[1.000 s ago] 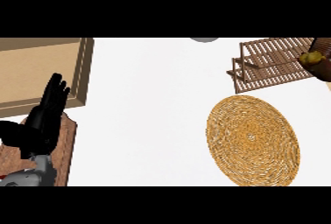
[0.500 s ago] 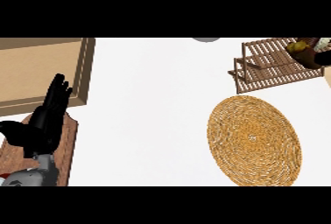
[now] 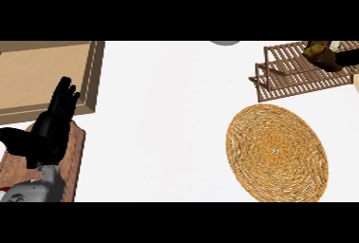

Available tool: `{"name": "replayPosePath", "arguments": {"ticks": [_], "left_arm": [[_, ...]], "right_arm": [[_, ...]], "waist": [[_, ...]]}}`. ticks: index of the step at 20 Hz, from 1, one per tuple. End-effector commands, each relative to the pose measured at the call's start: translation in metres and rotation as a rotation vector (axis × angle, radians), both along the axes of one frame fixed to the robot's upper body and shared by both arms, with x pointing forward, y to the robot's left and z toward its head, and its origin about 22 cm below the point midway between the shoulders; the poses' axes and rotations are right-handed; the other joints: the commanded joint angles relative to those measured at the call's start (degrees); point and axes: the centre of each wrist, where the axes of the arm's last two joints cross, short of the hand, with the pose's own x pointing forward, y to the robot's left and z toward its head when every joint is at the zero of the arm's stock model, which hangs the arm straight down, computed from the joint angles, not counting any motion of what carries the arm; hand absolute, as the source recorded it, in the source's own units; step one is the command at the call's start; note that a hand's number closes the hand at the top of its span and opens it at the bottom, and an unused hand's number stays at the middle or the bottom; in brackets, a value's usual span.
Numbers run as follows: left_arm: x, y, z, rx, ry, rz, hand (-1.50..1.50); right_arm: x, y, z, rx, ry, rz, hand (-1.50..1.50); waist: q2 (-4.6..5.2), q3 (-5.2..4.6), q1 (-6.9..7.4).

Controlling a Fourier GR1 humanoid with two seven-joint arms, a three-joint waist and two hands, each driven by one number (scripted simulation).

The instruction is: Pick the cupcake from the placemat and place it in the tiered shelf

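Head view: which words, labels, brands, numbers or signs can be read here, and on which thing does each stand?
None: no readable text shows on the placemat, the tiered shelf, the cupcake, the counter or the left hand.

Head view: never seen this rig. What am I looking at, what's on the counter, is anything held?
It is a humanoid robot's own view, from its head steeply down onto a white counter. There is only this one camera. The black left hand rests open at the left, fingers up, over a brown board, beside a tan tray. On the counter lie a round woven placemat, with nothing on it, and a slatted wooden shelf. At the top right corner the right hand appears to hold the cupcake over the shelf. Little of that hand shows.
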Motion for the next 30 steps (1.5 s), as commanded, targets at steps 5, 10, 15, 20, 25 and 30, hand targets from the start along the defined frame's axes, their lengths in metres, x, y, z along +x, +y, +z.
{"name": "replayPosePath", "arguments": {"ticks": [5,10,15,20,25,30], "left_arm": [[-0.001,0.002,-0.002,0.009,-0.016,-0.007,0.00],[0.010,0.005,0.003,0.000,0.014,0.007,0.00],[0.004,-0.001,0.009,0.002,-0.002,0.001,0.00],[-0.013,0.005,-0.002,-0.006,0.014,0.010,0.00],[-0.006,0.000,0.003,0.004,-0.001,0.007,0.00],[-0.011,0.002,-0.006,0.004,-0.004,0.004,0.00]], "right_arm": [[0.006,-0.003,0.011,0.078,-0.054,0.048,-1.50],[0.009,0.000,0.023,0.212,-0.149,0.073,-1.50],[-0.020,-0.055,0.054,0.242,-0.198,-0.048,-1.50],[-0.061,-0.108,0.063,0.305,-0.154,-0.190,-1.50],[-0.108,-0.154,0.080,0.361,-0.147,-0.210,-1.50],[-0.148,-0.184,0.079,0.353,-0.148,-0.190,-1.50]], "waist": [[0.38,0.13,0.75],[-0.15,0.05,-0.87],[0.17,0.10,-0.29],[-0.02,0.11,-0.42],[0.08,0.16,-0.71],[0.43,0.28,-0.08]]}}
